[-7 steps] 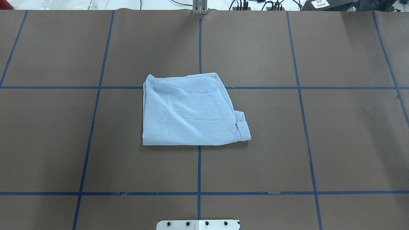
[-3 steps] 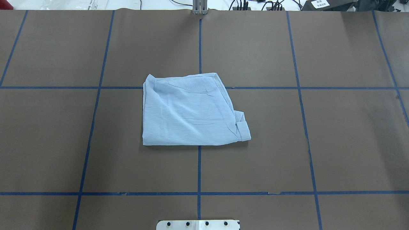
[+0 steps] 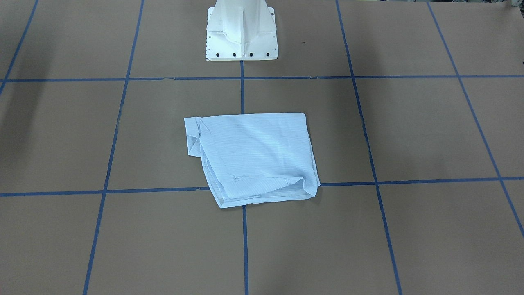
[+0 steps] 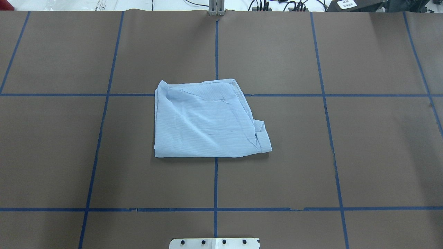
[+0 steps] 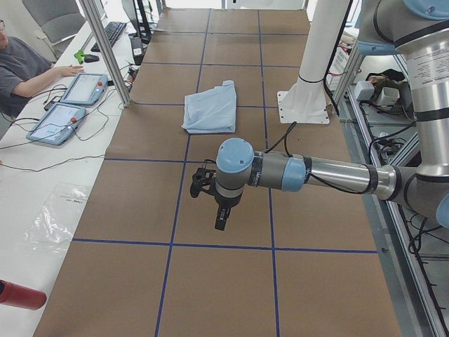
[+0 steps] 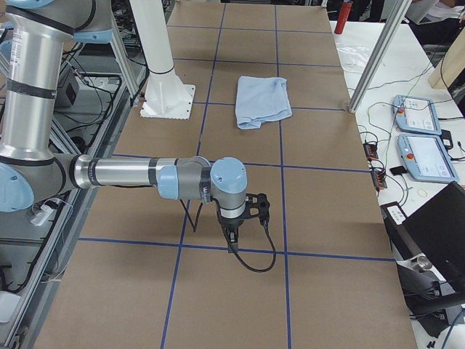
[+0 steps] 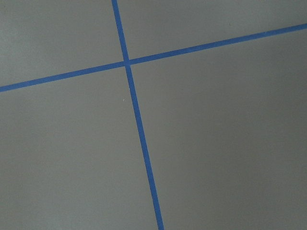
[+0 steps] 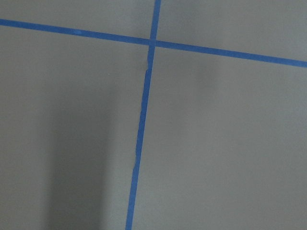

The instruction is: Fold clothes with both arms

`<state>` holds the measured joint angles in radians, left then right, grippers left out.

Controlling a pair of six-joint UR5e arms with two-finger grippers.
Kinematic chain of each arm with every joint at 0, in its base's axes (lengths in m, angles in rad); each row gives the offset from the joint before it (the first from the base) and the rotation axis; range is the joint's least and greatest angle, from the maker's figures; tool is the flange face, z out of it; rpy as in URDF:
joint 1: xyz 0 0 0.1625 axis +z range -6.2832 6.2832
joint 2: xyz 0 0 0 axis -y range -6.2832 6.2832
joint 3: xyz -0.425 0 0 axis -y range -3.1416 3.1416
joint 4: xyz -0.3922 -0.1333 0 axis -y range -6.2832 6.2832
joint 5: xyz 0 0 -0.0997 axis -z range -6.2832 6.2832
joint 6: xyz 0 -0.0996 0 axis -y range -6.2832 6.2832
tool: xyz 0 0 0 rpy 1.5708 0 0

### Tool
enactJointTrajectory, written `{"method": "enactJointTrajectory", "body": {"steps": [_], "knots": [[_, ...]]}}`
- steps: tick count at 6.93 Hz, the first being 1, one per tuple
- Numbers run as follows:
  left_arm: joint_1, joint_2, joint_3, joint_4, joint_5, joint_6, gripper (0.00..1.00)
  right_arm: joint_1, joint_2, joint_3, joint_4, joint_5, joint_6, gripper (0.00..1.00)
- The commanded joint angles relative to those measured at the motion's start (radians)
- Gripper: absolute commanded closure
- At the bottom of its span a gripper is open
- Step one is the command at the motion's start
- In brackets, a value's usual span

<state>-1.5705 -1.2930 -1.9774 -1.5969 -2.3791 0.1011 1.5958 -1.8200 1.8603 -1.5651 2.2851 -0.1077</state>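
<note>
The shirt (image 4: 207, 121) lay folded into a compact, roughly square packet on the table (image 4: 346, 155), straight out in front of the white pedestal (image 3: 241, 30) and a little way from it. Its edge nearest the pedestal was straight. One cuff (image 4: 264, 140) stuck out at the corner nearest the pedestal on the robot's right, and the far edge showed loose, slightly offset layers.

The left arm (image 5: 295, 172) reached out well to the pedestal's left and the right arm (image 6: 145, 174) well to its right. Both were well apart from the cloth. The left gripper (image 5: 221, 214) and right gripper (image 6: 232, 234) pointed down over brown surface and blue tape (image 7: 139, 129) (only the side views caught them, so I could not tell whether the fingers stood apart or together).

By my judgement the folding was essentially finished. At most, tucking that cuff and squaring the far edge remained.
</note>
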Motion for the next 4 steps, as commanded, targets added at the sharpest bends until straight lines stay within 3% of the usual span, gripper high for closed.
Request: {"method": "enactJointTrajectory", "body": {"steps": [1,4], "knots": [[0.001,-0.005,0.005,0.002,-0.002,-0.004,0.0,0.001,-0.01,-0.003,0.031,0.005,0.003,0.0],[0.001,0.003,0.031,0.002,-0.017,-0.045,0.0,0.001,-0.016,-0.004,0.031,0.011,0.003,0.0]]}}
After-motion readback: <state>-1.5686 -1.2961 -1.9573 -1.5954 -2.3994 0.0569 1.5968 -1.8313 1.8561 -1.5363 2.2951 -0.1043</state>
